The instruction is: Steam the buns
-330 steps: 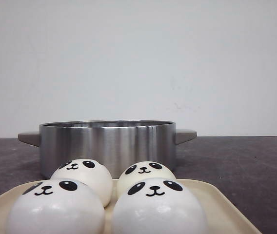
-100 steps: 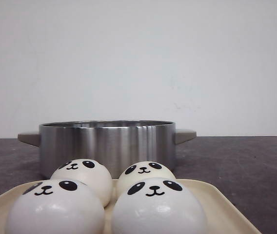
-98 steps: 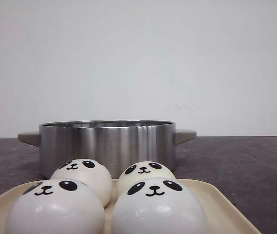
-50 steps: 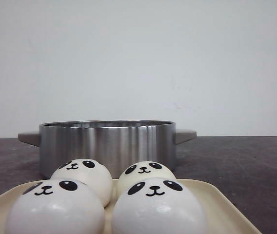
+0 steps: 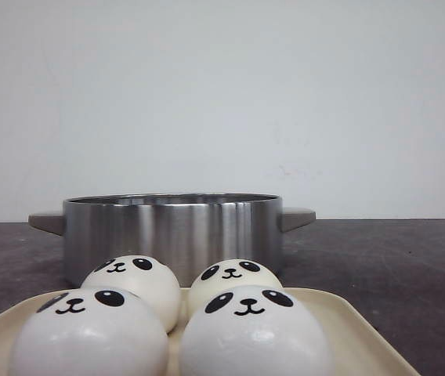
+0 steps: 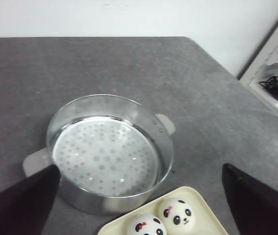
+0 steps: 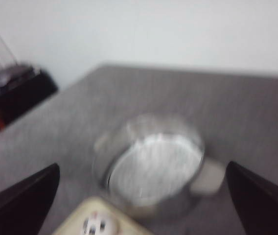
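Nearest, four panda-faced buns sit together on a cream tray, none yet moved. Just beyond, on the grey table, stands the steel steamer pot, its perforated insert bare. Left fingers and right fingers are spread wide, holding nothing. All loading remains to be done.

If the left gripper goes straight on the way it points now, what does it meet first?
Most likely the steamer pot: the left gripper, fingers spread wide, is aimed down at its empty perforated floor and near rim. The tray with the buns lies just nearer; depth is unclear.
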